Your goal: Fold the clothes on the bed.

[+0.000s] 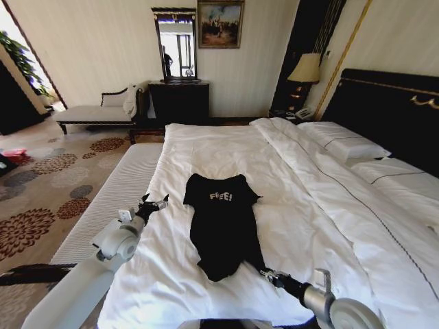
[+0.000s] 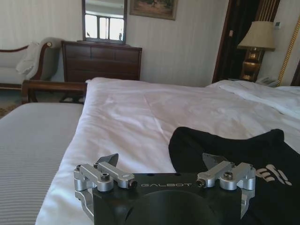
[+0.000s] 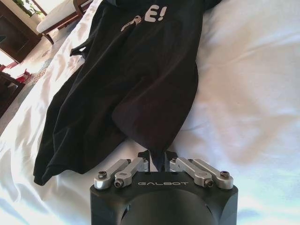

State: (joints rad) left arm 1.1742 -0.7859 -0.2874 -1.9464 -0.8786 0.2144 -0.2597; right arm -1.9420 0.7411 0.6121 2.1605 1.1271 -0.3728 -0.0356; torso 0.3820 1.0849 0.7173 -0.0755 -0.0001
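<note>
The clothes are one black T-shirt [image 1: 223, 223] with white lettering, lying lengthwise near the bed's [image 1: 206, 147] foot end on the white duvet. My right gripper [image 1: 264, 271] is at the shirt's near right hem corner. In the right wrist view its fingers [image 3: 158, 159] are pinched shut on a fold of the black fabric [image 3: 136, 79]. My left gripper [image 1: 156, 200] hovers just off the shirt's left sleeve, near the bed's left edge. In the left wrist view it [image 2: 161, 161] stands open, with the black shirt [image 2: 234, 150] close beside one finger.
A grey striped bench [image 1: 116, 192] runs along the bed's left side. Pillows [image 1: 343, 144] and a dark headboard [image 1: 391, 110] are on the right. A chaise longue [image 1: 96, 113], dark dresser [image 1: 180, 101] and lamp [image 1: 305, 68] stand by the far wall.
</note>
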